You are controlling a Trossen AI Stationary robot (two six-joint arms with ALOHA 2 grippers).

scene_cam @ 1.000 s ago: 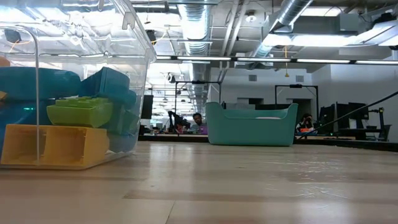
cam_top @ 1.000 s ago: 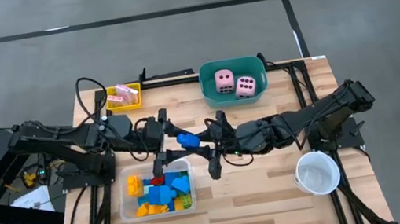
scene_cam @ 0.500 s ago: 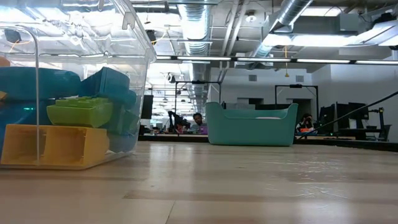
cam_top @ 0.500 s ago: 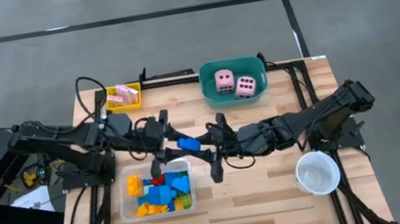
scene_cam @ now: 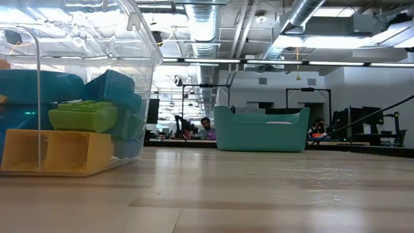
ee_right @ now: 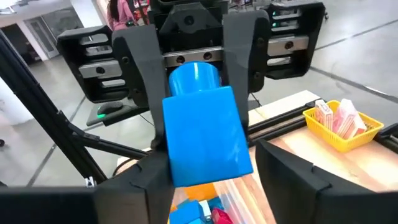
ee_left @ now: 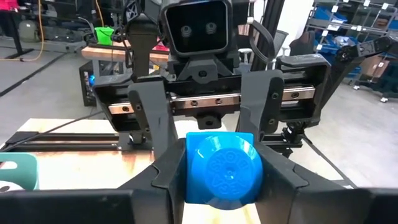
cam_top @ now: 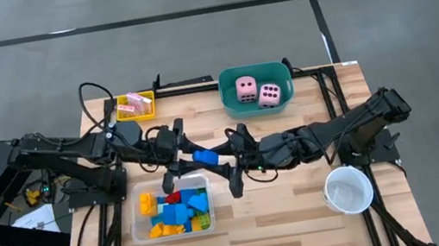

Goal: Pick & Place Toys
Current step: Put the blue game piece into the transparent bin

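Blue block clamped by left gripper, right gripper seemingly released, arms meeting mid-table

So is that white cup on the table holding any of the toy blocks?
No, seen from above the white cup looks empty, while the blocks lie in the clear tray on the other side of the table.

Two pink dice sit in one teal tub. One blue block hangs apart; one clear tray, one yellow tray, one white cup.
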